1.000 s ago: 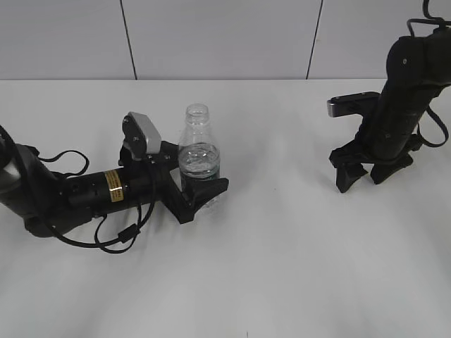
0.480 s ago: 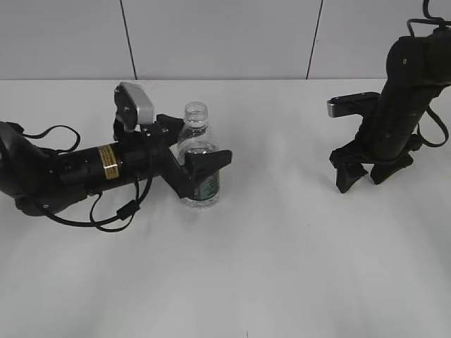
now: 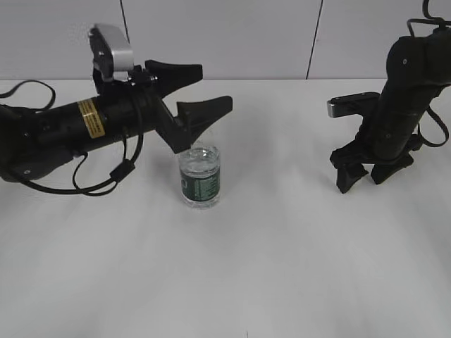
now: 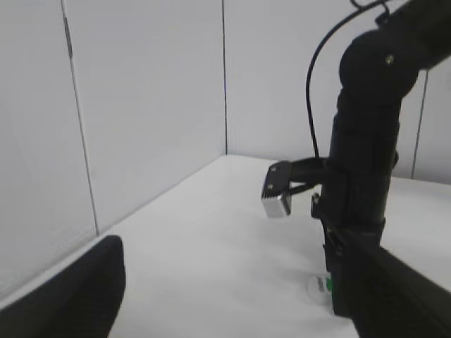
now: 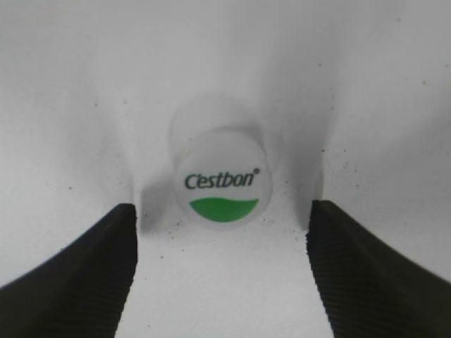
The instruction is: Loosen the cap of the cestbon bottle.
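White table (image 3: 282, 267), wall panels behind. Left arm lies level, left gripper (image 3: 194, 88) spread, empty, above the cestbon bottle (image 3: 200, 177); its lower finger hides the neck, so the top is hard to see. Right gripper (image 3: 370, 172) spread, pointing down over the cap (image 5: 220, 182) lying on the table between its fingers, untouched.

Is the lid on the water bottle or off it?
Off. The cap lies on the table between the right gripper's open fingers, far from the cestbon bottle.
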